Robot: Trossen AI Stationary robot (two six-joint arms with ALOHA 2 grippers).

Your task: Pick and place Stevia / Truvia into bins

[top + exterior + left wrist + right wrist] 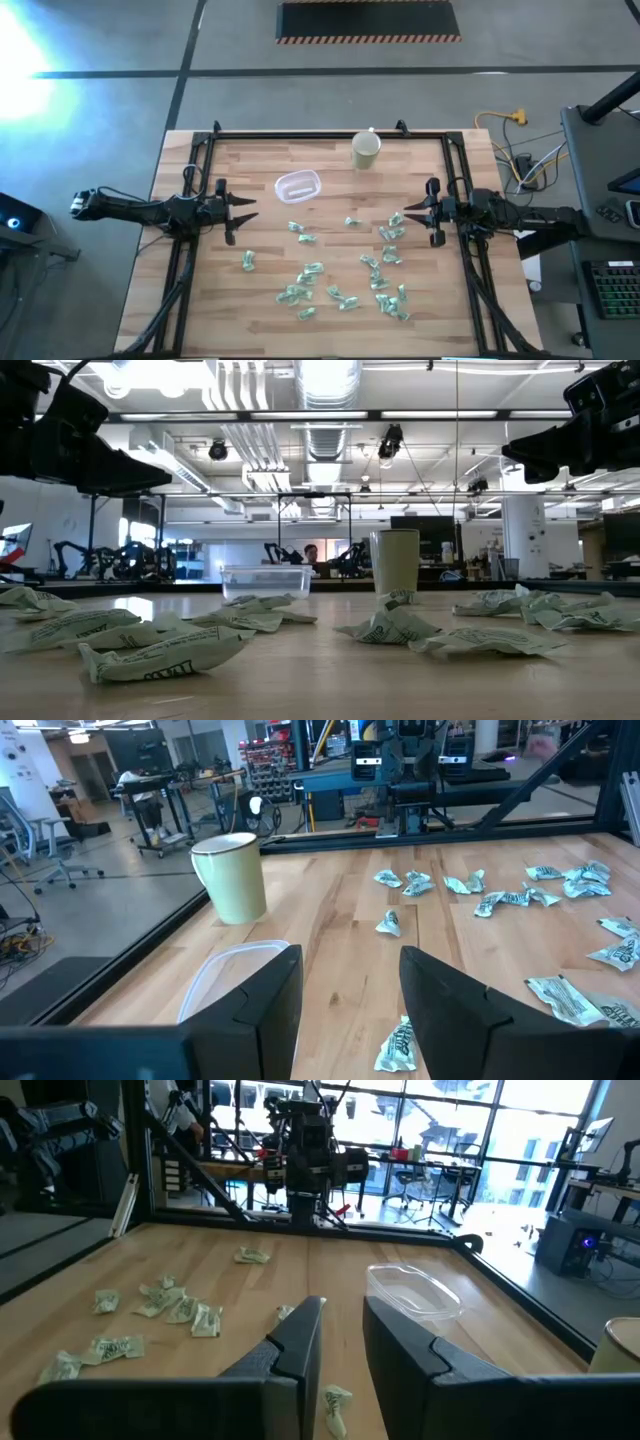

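Several pale green and white Stevia sachets [312, 270] lie flat, scattered over the near and right parts of the wooden table [270, 330]; they also show in the low view [160, 652]. The clear plastic bin [298, 185] stands upright at centre left, toward the far edge, with nothing in it. My left gripper [250, 211] hovers open over the table's left side, pointing level toward the right; the bin's rim [235, 960] shows just past its fingers. My right gripper [398, 216] hovers at the right side, pointing level toward the left, open by a narrow gap [343, 1305], with nothing between its fingers.
A beige cup [365, 149] stands upright near the far edge, to the right of the bin. A black frame [310, 134] runs round the table's far, left and right sides. Bare wood lies along the left near part.
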